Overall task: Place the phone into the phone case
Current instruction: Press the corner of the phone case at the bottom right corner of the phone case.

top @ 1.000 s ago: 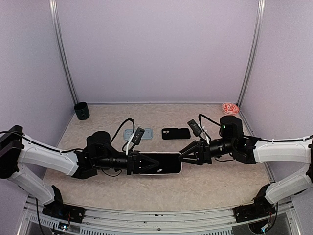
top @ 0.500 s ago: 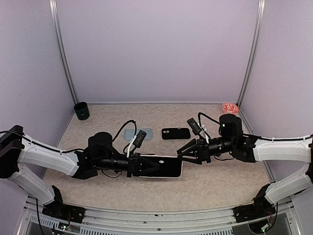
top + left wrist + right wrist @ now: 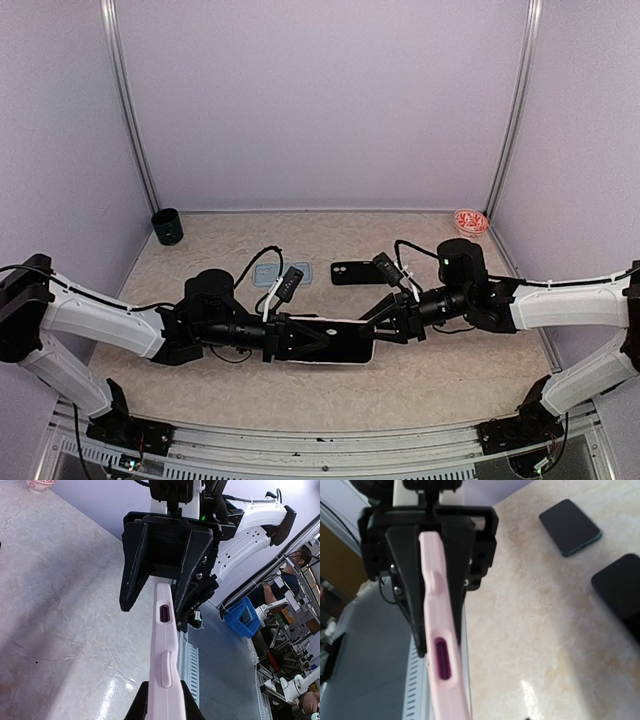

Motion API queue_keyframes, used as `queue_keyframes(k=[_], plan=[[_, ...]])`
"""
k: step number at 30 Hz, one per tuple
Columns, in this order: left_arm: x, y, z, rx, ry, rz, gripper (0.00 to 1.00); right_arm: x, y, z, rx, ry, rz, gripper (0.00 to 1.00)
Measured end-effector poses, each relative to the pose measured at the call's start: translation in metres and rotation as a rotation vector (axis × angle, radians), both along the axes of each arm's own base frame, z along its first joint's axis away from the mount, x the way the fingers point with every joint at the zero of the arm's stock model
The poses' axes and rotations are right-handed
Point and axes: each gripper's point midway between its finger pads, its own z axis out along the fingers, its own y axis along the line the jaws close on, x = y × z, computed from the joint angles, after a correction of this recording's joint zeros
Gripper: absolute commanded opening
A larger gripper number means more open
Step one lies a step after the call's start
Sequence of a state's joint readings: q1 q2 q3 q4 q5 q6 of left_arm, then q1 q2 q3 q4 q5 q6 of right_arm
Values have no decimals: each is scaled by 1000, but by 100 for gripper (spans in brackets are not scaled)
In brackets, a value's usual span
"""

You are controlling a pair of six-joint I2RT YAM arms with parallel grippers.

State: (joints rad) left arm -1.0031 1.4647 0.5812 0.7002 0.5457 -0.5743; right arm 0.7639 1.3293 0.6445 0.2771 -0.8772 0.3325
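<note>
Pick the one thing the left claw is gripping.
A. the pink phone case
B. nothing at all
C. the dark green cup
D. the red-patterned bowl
A: in its own wrist view the left claw is clamped on the near end of the pink phone case, while the dark green cup and the red-patterned bowl stand untouched at the table's far corners.

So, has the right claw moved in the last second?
Yes. The right gripper has slid left, away from the red bowl, over the end of the pink phone case.
</note>
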Motion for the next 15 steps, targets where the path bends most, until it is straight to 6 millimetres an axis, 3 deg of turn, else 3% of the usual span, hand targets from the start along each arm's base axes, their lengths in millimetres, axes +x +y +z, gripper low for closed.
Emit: queue_keyframes(k=[15], plan=[[0, 0, -6, 19, 8, -1, 4, -6, -1, -2, -9, -4, 28, 0]])
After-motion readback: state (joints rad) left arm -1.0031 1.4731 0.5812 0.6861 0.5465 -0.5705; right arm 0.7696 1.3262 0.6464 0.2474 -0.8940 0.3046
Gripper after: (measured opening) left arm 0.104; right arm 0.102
